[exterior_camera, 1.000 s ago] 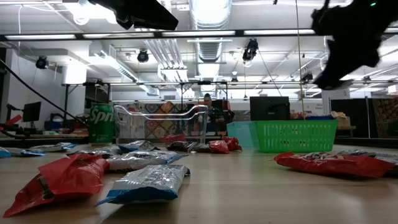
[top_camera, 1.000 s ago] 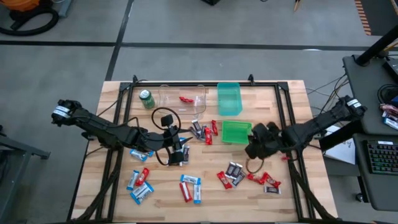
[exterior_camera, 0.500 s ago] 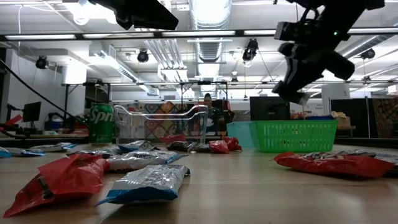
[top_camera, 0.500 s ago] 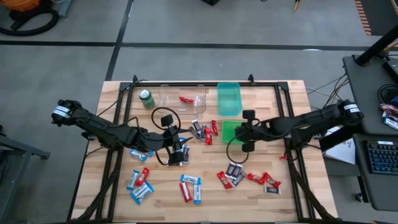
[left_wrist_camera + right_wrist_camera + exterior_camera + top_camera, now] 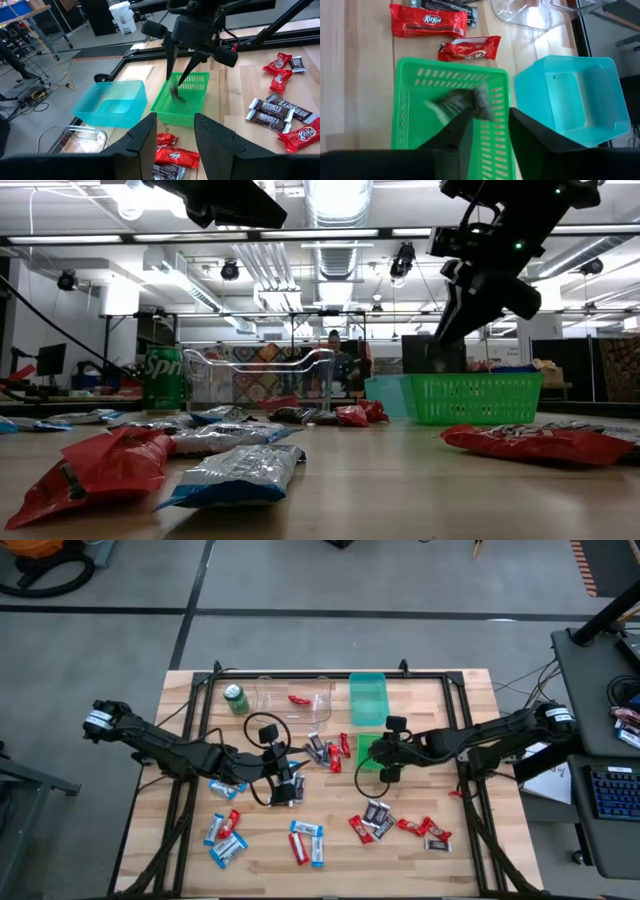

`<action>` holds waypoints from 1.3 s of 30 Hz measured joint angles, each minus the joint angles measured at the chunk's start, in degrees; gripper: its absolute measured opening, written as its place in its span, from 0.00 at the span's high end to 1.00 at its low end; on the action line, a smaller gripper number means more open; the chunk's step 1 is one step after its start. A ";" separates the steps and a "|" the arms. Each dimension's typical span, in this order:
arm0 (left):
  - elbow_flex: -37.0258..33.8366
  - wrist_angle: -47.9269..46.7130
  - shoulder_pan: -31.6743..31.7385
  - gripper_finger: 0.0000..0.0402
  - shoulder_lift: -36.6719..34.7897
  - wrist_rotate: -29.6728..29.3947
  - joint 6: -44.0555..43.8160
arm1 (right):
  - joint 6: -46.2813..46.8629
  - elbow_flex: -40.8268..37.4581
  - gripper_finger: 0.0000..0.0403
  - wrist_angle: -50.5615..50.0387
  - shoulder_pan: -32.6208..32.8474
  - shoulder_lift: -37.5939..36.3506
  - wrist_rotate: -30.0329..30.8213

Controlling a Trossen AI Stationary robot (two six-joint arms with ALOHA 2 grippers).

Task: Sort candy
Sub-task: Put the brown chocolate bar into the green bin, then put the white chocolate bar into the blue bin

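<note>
Wrapped candy bars in red, blue-and-white and dark wrappers lie in loose groups on the wooden table (image 5: 325,748) (image 5: 400,825) (image 5: 225,830). My right gripper (image 5: 490,112) hangs open over the green basket (image 5: 378,750), fingers pointing down, as the left wrist view also shows (image 5: 176,82). A dark candy (image 5: 462,102) shows blurred inside the basket, just beyond the fingertips. My left gripper (image 5: 290,788) is open and empty above the middle candies.
A teal bin (image 5: 368,698) stands just beyond the green basket. A clear bin (image 5: 293,698) holding one red candy and a green drink can (image 5: 235,698) stand at the far left. A dark frame runs around the table. A person shows in the room behind.
My right gripper has gone from above the right-hand candy group toward the table's left and far edge, and now hangs over the green basket with its fingers turned down. A dark candy now shows blurred in the basket.
</note>
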 joint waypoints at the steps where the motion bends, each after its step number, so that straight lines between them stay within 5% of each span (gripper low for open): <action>1: 0.00 -0.02 0.00 0.72 0.00 0.00 -0.13 | 0.00 0.00 0.69 0.00 0.00 -0.10 0.00; 13: 0.00 -4.06 0.00 0.72 0.00 0.22 -7.94 | 6.45 0.00 0.60 0.13 0.75 -2.85 -0.25; 30: 0.00 -26.16 0.00 0.72 3.69 10.46 -50.45 | 21.27 0.00 0.65 0.28 4.85 -3.77 -0.74; 39: 3.23 -28.38 0.00 0.72 13.84 10.63 -56.97 | 20.40 0.00 0.61 2.76 4.85 -3.77 -0.77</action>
